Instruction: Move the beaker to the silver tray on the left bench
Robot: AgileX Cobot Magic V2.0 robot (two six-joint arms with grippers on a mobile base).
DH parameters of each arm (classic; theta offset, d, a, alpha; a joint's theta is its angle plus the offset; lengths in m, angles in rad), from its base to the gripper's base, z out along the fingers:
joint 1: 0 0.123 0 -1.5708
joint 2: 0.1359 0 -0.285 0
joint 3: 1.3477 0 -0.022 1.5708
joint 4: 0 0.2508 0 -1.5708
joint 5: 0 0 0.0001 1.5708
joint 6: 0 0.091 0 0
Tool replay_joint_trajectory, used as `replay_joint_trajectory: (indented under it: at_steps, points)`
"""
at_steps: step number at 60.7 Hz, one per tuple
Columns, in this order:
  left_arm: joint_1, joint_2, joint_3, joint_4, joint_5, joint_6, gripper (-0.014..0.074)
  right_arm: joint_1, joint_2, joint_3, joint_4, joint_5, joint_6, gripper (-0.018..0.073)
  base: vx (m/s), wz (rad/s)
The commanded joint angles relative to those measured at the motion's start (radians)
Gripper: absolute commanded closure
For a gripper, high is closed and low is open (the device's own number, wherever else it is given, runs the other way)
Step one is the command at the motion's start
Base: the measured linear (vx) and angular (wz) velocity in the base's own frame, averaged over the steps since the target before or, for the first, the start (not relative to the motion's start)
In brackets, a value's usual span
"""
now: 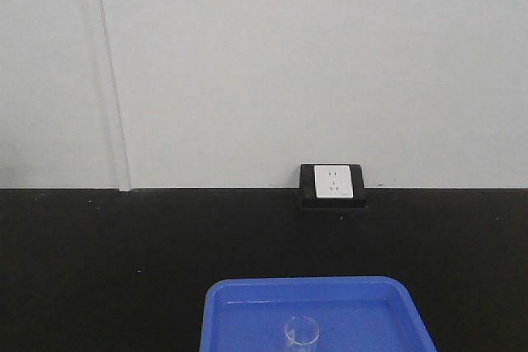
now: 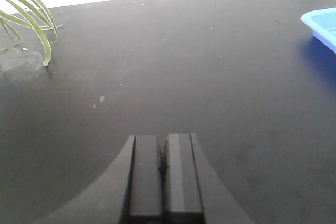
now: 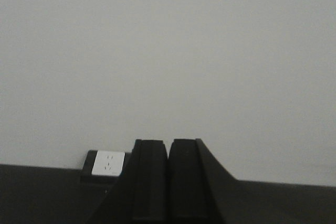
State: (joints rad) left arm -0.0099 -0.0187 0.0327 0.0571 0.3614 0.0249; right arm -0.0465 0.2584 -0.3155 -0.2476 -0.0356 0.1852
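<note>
A small clear glass beaker [image 1: 302, 332] stands in a bright blue plastic tray [image 1: 247, 302] at the bottom of the front view, on a black bench top [image 1: 99, 253]. The silver tray is out of view. My left gripper [image 2: 164, 139] is shut and empty, hovering over bare black bench, with a corner of the blue tray [image 2: 321, 24] far to its right. My right gripper [image 3: 169, 142] is shut and empty, raised and facing the white wall. Neither gripper shows in the front view.
A white wall socket in a black box [image 1: 333, 183] sits at the back of the bench against the white wall; it also shows in the right wrist view [image 3: 107, 163]. Green plant leaves [image 2: 31, 19] hang over the bench at the far left.
</note>
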Motion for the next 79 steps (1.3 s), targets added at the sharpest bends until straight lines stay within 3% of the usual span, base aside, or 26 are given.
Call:
replay_joint_trajectory:
  at_steps: [1,23,32,50,60,67,79]
  points:
    - [-0.005,-0.008,0.021,-0.003,-0.074,-0.002,0.0595,-0.005,0.064,-0.035,-0.004,-0.038,0.0,0.0546,0.0,0.0]
    - [-0.005,-0.008,0.021,-0.003,-0.074,-0.002,0.0595,-0.005,0.246,-0.035,-0.004,-0.038,0.004,0.0438,0.0,0.0]
    - [-0.005,-0.008,0.021,-0.003,-0.074,-0.002,0.0595,-0.005,0.306,-0.035,-0.004,-0.047,0.004,0.0336,0.0,0.0]
    - [-0.005,-0.008,0.021,-0.003,-0.074,-0.002,0.0595,-0.005,0.39,-0.035,-0.004,-0.086,0.004,0.0041,0.0,0.0]
    - [-0.005,-0.008,0.021,-0.003,-0.074,-0.002,0.0595,-0.005,0.459,-0.035,-0.009,-0.138,0.004,0.0005,0.0,0.0]
    - [-0.005,-0.008,0.021,-0.003,-0.074,-0.002,0.0595,-0.003,0.548,-0.035,-0.069,-0.207,0.003,0.0015,0.0,0.0]
    - [-0.005,-0.008,0.021,-0.003,-0.074,-0.002,0.0595,-0.003,0.748,-0.035,-0.28,-0.428,0.01,0.0022,0.0,0.0]
